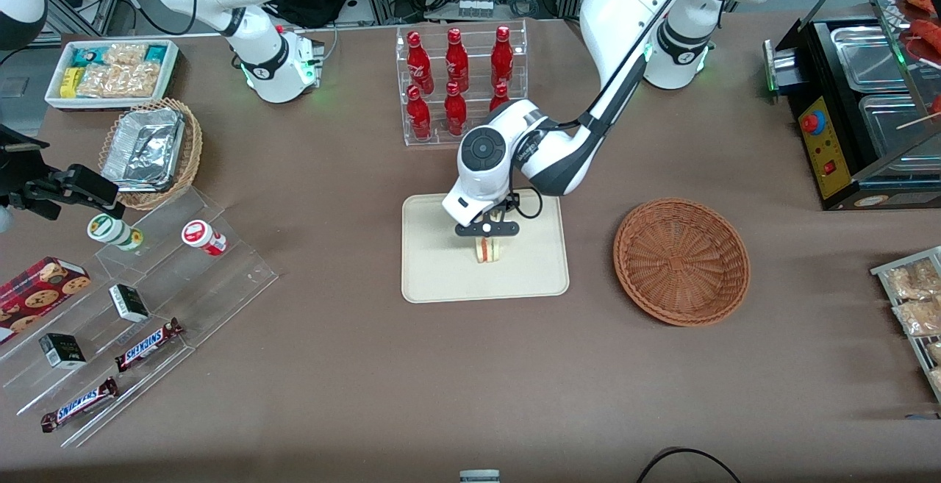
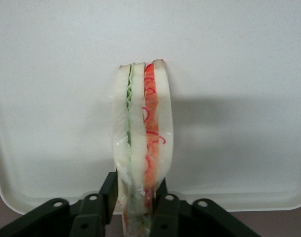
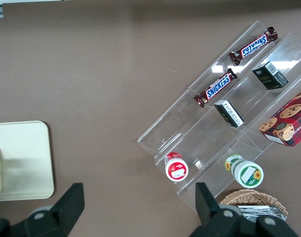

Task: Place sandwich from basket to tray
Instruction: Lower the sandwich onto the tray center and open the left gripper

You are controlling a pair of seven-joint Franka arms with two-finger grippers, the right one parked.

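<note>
Front view: the round reddish-brown wicker basket (image 1: 681, 261) sits empty, and over the flat cream rectangular tray (image 1: 434, 277) the claw (image 1: 487, 237) is clamped on the small white-bread wedge sandwich (image 1: 486, 249). Transfer looks nearly finished; release remains.

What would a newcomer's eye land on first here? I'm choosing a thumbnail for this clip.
Probably the gripper over the middle of the cream tray, shut on the sandwich, whose green and red filling layers fill the left wrist view. Next, the reddish-brown basket beside the tray, toward the working arm's end, holds nothing, and the bright red bottles stand in a clear rack farther from the front camera.
</note>
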